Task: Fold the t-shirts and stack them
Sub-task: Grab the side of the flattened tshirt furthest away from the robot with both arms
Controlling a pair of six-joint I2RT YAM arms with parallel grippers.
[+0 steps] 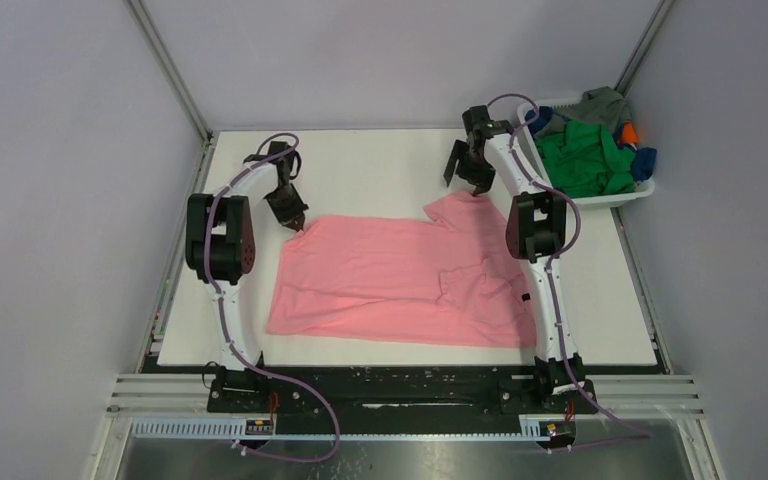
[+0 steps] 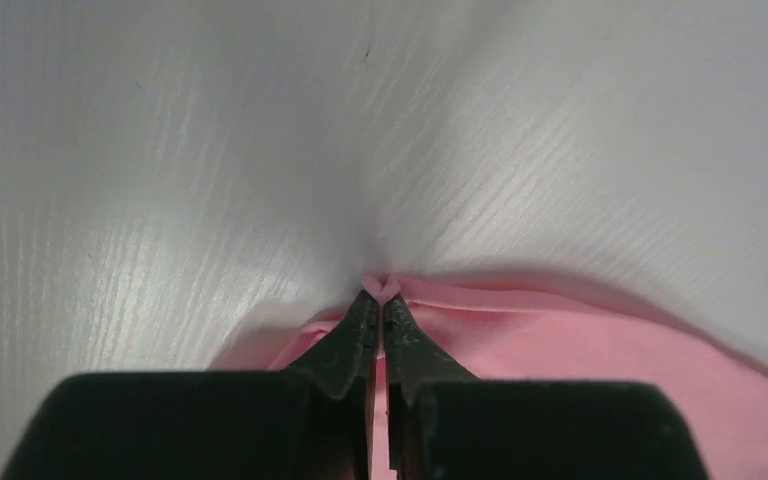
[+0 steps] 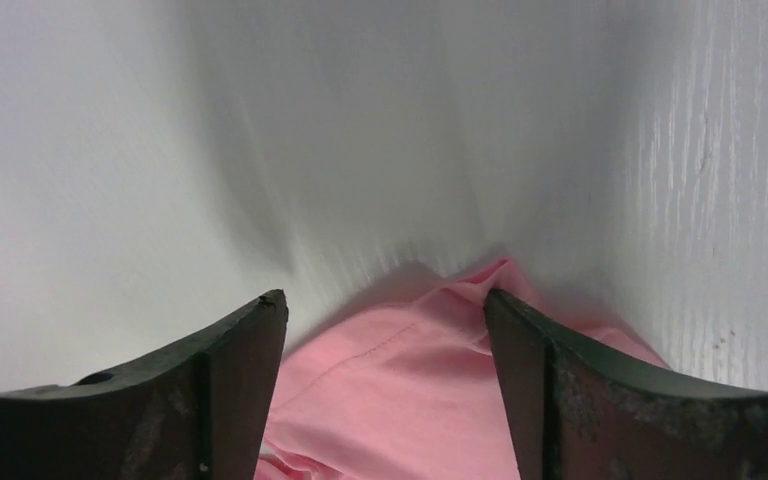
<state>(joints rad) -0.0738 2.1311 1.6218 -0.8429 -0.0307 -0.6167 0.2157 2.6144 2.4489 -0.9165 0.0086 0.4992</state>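
A salmon pink t-shirt (image 1: 400, 280) lies spread on the white table (image 1: 370, 165). My left gripper (image 1: 297, 222) is shut on the shirt's far left corner; in the left wrist view a small pink fold (image 2: 384, 289) pokes out past the closed fingertips (image 2: 365, 320). My right gripper (image 1: 468, 176) stands open over the shirt's far right corner, and in the right wrist view the pink cloth (image 3: 400, 390) lies between its wide-apart fingers (image 3: 250, 350). Green (image 1: 585, 158), grey (image 1: 600, 103), blue and orange t-shirts sit in the basket.
A white plastic basket (image 1: 610, 198) stands at the table's far right corner, just right of the right arm. Grey walls close in the table on three sides. Bare white table lies beyond the shirt's far edge.
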